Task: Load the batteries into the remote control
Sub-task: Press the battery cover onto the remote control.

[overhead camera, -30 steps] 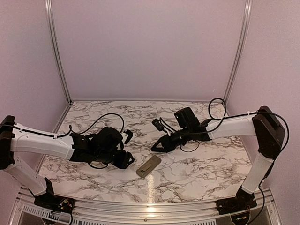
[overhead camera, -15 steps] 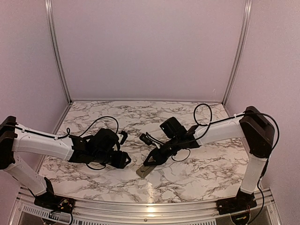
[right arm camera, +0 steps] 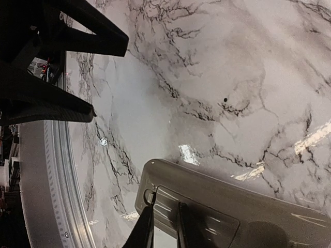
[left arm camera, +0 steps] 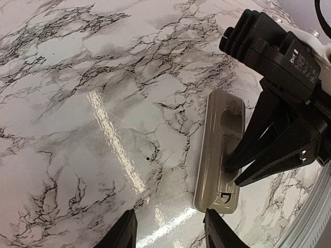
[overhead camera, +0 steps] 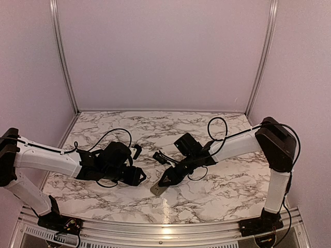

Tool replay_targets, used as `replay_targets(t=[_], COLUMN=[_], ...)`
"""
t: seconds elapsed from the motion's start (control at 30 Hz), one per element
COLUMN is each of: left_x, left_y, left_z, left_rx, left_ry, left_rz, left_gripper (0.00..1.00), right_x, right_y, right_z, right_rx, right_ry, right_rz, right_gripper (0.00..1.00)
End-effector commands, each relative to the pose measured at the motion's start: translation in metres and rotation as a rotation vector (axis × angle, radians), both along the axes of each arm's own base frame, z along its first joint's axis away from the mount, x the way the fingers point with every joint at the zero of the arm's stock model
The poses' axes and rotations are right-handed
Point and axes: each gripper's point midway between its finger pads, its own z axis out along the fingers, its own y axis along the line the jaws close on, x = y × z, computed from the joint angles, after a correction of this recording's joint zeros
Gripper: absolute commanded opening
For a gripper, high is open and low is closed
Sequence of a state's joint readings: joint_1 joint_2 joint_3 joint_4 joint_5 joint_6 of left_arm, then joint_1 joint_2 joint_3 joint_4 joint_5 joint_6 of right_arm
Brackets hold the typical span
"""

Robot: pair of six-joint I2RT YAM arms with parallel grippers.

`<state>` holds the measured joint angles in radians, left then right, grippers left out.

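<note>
The remote control (overhead camera: 157,189) lies back-up on the marble table, showing its grey-beige back and the battery cover; it also shows in the left wrist view (left arm camera: 214,139) and the right wrist view (right arm camera: 243,199). My right gripper (overhead camera: 166,181) is tilted down onto it, its fingers nearly together and its fingertips (right arm camera: 146,227) resting on the cover near the latch end. From the left wrist view the right gripper (left arm camera: 234,174) touches the remote's right side. My left gripper (overhead camera: 138,178) is open and empty, low over the table just left of the remote (left arm camera: 170,232). The batteries are out of view.
A metal rail (overhead camera: 165,227) runs along the table's front edge just beyond the remote's near end, seen also in the right wrist view (right arm camera: 51,181). Black cables loop off both wrists. Pink walls close in the back and sides.
My right arm has swung left and toward the front, bringing its gripper down onto the remote's back. My left gripper has shifted only slightly and stays open.
</note>
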<state>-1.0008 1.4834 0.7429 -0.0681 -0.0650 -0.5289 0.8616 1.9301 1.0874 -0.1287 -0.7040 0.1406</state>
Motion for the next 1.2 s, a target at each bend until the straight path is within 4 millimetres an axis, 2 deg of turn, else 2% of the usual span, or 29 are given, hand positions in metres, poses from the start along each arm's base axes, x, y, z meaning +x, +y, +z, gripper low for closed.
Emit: replay_targets(t=[0.0, 0.13, 0.27, 0.5, 0.73, 0.83, 0.93, 1.03, 1.17], left_x=[-0.001, -0.006, -0.011, -0.022, -0.026, -0.009, 0.001, -0.009, -0.008], left_y=[-0.001, -0.004, -0.016, -0.032, -0.016, -0.004, -0.008, -0.016, -0.02], left_z=[-0.005, -0.006, -0.006, -0.007, 0.029, 0.027, 0.016, 0.01, 0.013], left_rx=[-0.012, -0.047, -0.097, -0.094, -0.127, -0.064, -0.01, -0.037, -0.114], left_ry=[0.011, 0.024, 0.043, 0.014, -0.2, -0.208, -0.127, -0.057, 0.041], left_rz=[-0.006, -0.019, -0.053, -0.127, -0.23, -0.125, -0.028, 0.034, 0.196], left_gripper=[0.47, 0.47, 0.47, 0.54, 0.55, 0.55, 0.55, 0.6, 0.61], right_x=[0.0, -0.002, -0.006, -0.009, -0.001, 0.0, 0.001, 0.002, 0.003], right_y=[-0.006, -0.013, -0.017, -0.018, -0.02, -0.019, -0.018, -0.017, -0.017], right_z=[-0.023, -0.031, -0.032, -0.038, -0.038, -0.039, -0.039, -0.038, -0.038], right_rx=[-0.084, -0.124, -0.13, -0.134, -0.157, -0.158, -0.153, -0.152, -0.156], right_ry=[-0.002, -0.003, 0.0, 0.019, -0.003, 0.004, 0.007, 0.005, 0.004], right_rz=[-0.005, -0.009, -0.003, -0.005, -0.038, -0.044, -0.051, -0.052, -0.058], right_gripper=[0.15, 0.14, 0.14, 0.08, 0.03, 0.02, 0.0, 0.0, 0.0])
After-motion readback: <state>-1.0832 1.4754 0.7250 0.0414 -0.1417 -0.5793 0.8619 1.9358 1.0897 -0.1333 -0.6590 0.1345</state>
